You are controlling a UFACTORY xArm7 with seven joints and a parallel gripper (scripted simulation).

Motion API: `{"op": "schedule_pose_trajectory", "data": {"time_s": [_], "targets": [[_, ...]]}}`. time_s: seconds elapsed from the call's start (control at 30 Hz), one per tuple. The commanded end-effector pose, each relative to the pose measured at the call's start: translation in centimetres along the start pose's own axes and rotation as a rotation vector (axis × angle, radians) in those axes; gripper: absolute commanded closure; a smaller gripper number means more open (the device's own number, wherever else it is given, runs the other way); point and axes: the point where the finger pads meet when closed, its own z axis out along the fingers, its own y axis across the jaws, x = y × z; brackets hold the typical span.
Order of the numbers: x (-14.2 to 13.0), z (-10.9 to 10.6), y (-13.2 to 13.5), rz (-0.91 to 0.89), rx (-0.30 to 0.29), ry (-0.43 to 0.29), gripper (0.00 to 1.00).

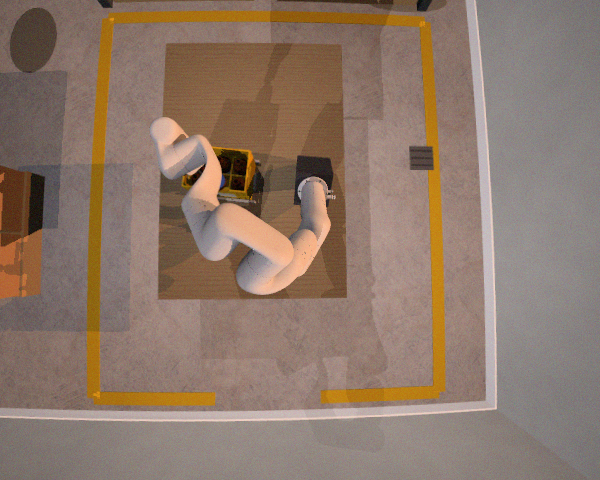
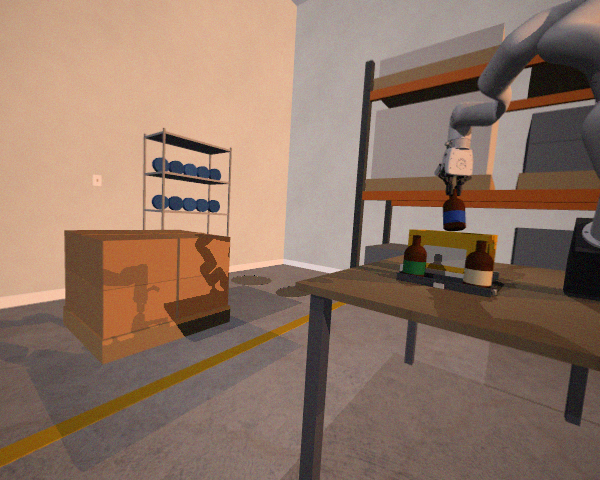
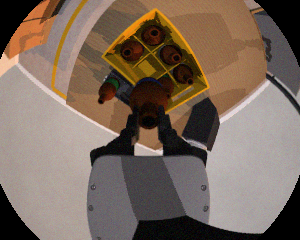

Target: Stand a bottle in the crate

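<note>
Hanging above the yellow crate, the blue-banded bottle is clamped by its neck between the fingers. A misaligned descent could catch a divider or a neighbouring bottle and tip it.

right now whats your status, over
Pincer shut on blue-label bottle. Bottle hanging upright above yellow crate. Two bottles standing on tray. Nothing in the way.
</note>
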Motion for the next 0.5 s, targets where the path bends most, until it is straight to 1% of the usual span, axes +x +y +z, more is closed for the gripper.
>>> {"op": "schedule_pose_trajectory", "data": {"time_s": [0.0, 0.47], "targets": [[0.26, -0.23, 0.12, 0.0, 0.001, 0.005, 1.0], [0.38, -0.23, 0.22, 0.0, 0.001, 0.005, 1.0]]}}
